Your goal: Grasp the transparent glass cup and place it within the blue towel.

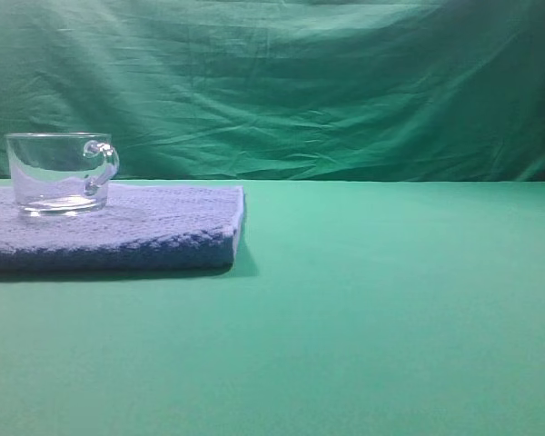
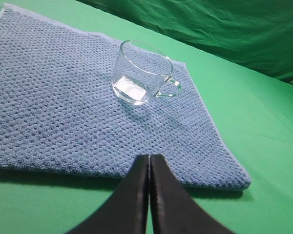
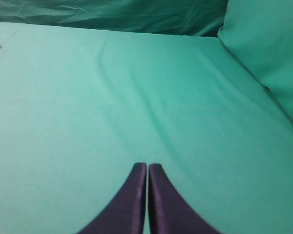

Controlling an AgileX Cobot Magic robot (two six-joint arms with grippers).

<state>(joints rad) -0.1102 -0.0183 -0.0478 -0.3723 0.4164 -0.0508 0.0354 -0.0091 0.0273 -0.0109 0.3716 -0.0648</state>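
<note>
In the exterior high view, the transparent glass cup stands upright on the blue towel at the left edge of the frame, a little above mid-height. Its loop handle points toward the right of the frame. The towel lies flat on the green bench, its thick folded edge facing the camera and its right corner ending left of the frame's middle. A creased green backdrop fills the upper part of the frame. No gripper shows in this view.

In the left wrist view, the cup sits in the upper middle of the frame, on the towel near its far right edge, with the handle turned to the right. The towel spreads across the left and centre of the frame, its knobbly weave plain to see. The left gripper enters from the bottom centre, its two dark fingers pressed together with only a thin seam between them and nothing held. Its tips lie over the towel's near edge, well apart from the cup.

In the right wrist view, the right gripper rises from the bottom centre, fingers likewise pressed together and holding nothing, over bare green bench. A small pale corner, too small to identify, shows at the upper left edge.
</note>
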